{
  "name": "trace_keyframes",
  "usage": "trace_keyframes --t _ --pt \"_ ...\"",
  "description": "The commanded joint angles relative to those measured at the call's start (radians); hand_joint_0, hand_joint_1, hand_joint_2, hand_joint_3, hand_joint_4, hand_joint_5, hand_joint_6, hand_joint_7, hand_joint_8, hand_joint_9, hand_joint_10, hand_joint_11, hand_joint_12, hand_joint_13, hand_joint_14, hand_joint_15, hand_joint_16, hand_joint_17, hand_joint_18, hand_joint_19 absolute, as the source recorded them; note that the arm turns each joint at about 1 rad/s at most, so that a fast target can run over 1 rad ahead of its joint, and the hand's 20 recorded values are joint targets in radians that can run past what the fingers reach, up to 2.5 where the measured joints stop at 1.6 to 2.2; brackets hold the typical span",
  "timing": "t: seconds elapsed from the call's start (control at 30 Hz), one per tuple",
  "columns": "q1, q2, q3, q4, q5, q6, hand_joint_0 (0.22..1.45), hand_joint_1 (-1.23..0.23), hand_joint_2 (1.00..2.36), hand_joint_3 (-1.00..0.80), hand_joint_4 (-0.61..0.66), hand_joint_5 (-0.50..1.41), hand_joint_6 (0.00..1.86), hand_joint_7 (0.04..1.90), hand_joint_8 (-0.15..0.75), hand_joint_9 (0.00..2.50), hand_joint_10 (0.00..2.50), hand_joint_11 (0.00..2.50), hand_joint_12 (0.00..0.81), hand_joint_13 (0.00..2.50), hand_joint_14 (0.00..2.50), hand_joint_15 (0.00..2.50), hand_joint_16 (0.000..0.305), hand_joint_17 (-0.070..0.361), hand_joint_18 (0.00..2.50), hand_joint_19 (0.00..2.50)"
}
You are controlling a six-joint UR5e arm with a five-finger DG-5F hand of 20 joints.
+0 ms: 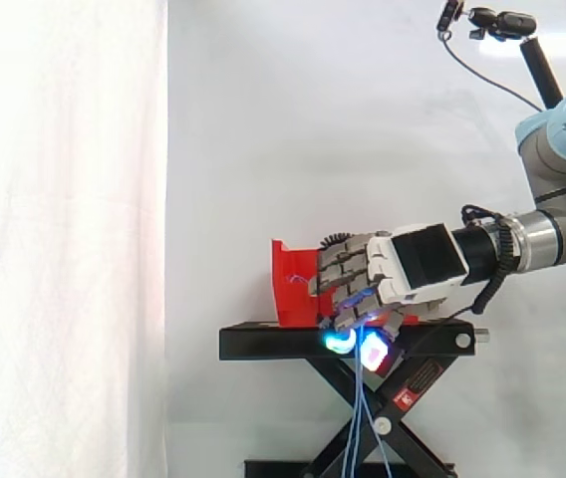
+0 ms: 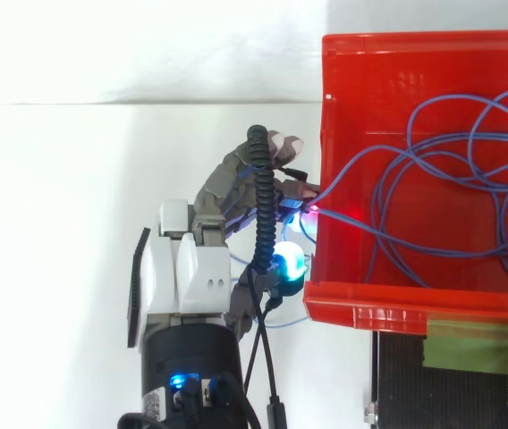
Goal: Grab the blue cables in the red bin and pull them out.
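A red bin (image 2: 397, 302) sits on a black stand (image 1: 263, 344) and holds loops of thin blue cable (image 2: 451, 170). Strands of the cable run over the bin's open front edge to my hand (image 2: 227, 192), which sits just outside that edge. In the side view my hand (image 1: 363, 274) is in front of the bin (image 1: 293, 284), fingers curled down with glowing tips, shut on the blue cables. Below it, cable strands (image 1: 360, 418) hang down past the stand.
The black scissor-lift stand has a crossed frame (image 1: 403, 398) below its top. A white curtain hangs behind and to the left. A camera on a black pole (image 1: 547, 60) stands at the upper right. A greenish patch (image 2: 478, 349) lies below the bin in the top view.
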Motion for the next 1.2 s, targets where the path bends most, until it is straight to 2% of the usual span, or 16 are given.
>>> trace_keyframes --t 0.0,0.43,0.77,1.17 --pt "-0.001 0.000 0.000 -0.002 0.000 0.000 0.80 -0.75 1.00 -1.00 0.12 0.92 0.01 0.71 0.244 0.99 0.03 0.70 0.328 0.65 0.01 0.31 0.044 0.099 0.54 0.42" --pt "-0.001 0.000 0.003 -0.010 -0.001 0.000 0.80 -0.77 1.00 -1.00 0.12 0.91 0.01 0.69 0.244 0.98 0.02 0.70 0.330 0.65 0.01 0.31 0.044 0.100 0.54 0.42" --pt "0.001 0.002 0.018 -0.053 -0.009 0.000 0.80 -0.77 1.00 -1.00 0.12 0.91 0.01 0.69 0.243 0.98 0.02 0.71 0.329 0.65 0.01 0.32 0.044 0.100 0.54 0.42" --pt "0.001 0.000 0.028 -0.056 -0.009 0.000 0.80 -0.78 1.00 -1.00 0.12 0.92 0.01 0.69 0.242 0.99 0.03 0.70 0.329 0.65 0.01 0.31 0.044 0.099 0.54 0.42"
